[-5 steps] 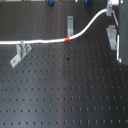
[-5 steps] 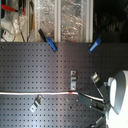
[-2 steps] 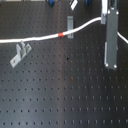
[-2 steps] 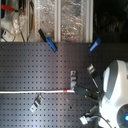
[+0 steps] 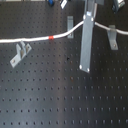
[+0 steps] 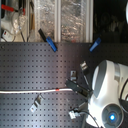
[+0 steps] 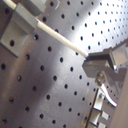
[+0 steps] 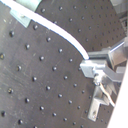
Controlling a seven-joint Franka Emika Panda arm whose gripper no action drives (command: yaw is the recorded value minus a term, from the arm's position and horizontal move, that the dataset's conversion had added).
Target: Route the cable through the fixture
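Surface: black perforated breadboard (image 5: 60, 100) is filling both exterior views; its hole grid is serving as mounting for the clips.
Arm: white Panda body (image 6: 107, 92) is occupying the 4 o'clock corner of the second exterior view, leaning in over the board.
Gripper: gripper (image 8: 90, 66) is closing its fingers on the cable partway along its length in both wrist views, holding it off the board, seemingly so it can be steered into a clip.
Cable: cable (image 5: 30, 41) is running from 9 o'clock in the first exterior view, arcing up past centre behind the grey finger (image 5: 86, 42), then drooping toward 3 o'clock.
Red band: red band (image 5: 52, 37) is sitting on the cable just at 2 o'clock of the left clip.
Clips: left clip (image 5: 20, 53) is standing just below the cable, not yet holding it; middle clip (image 5: 70, 23) is at 12 o'clock; right clip (image 5: 112, 36) is touching or crossing the cable, which of the two is unclear.
Obstruction: the finger is hiding the cable's midsection; clip uprights could snag the line.
Background: blue clamps (image 6: 47, 40) and foil-covered trays (image 6: 60, 20) are lying beyond the board at 12 o'clock, right by its far edge.
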